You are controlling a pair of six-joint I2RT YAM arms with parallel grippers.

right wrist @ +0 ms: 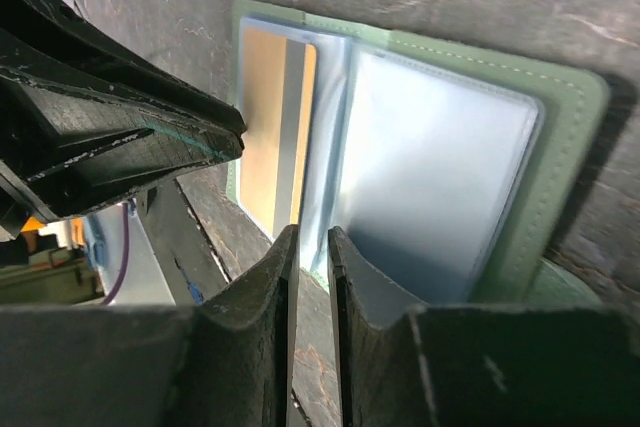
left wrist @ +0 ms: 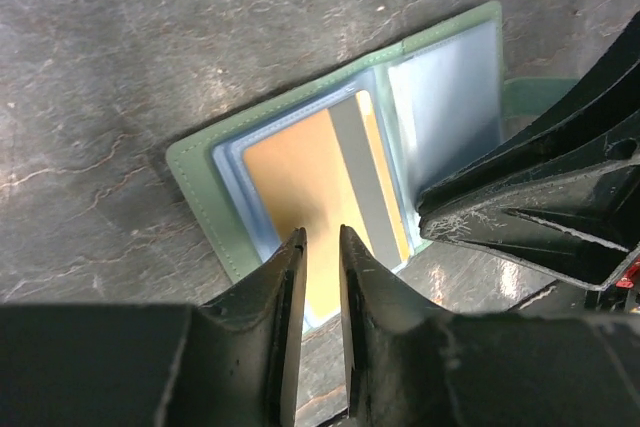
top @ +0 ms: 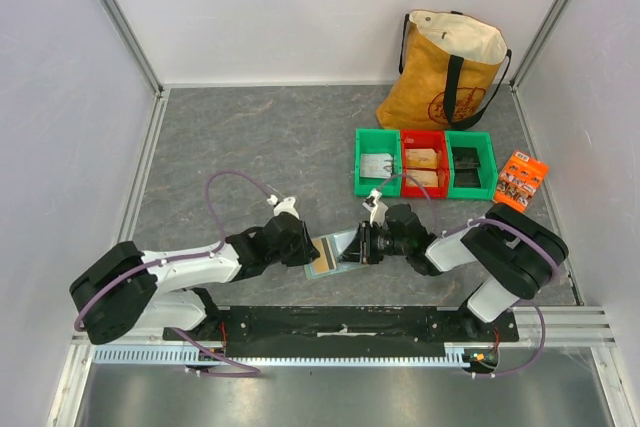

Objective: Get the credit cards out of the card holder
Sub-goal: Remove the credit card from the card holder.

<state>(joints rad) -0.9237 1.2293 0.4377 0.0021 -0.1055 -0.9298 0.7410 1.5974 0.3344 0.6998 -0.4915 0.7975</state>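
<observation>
Between the two arms, near the front edge of the counter [top: 250, 147], the card holder [top: 349, 244] lies opened flat, pocket panels facing up. That much of the job I count as done: the cover is spread and both inner panels are exposed.

What I do not see is a card out. One tan-gold credit card [left wrist: 290, 177] with a grey stripe along it sits inside the panel on the left arm's side, tucked under the clear film. The panel on the right arm's side shows only pale blue-grey film; whether another card hides there I cannot tell. No loose card shows on the counter around the holder.

My left hand [left wrist: 320, 242] is low over the near edge of the holder, its fingers drawn to a narrow slit right at the tan card's edge. They stand side by side over the card, not above and below it, so I cannot tell whether they have caught the card or the film, or nothing at all.

My right hand [right wrist: 310, 237] sits at the opposite edge, by the fold, its fingers also nearly together. I cannot tell whether it is pinning or pinching the holder, or is only close to it.

By my reckoning this is the start of the first extraction: one hand needs to steady the holder while the other slides the tan card free. All the removal is left to do.
</observation>
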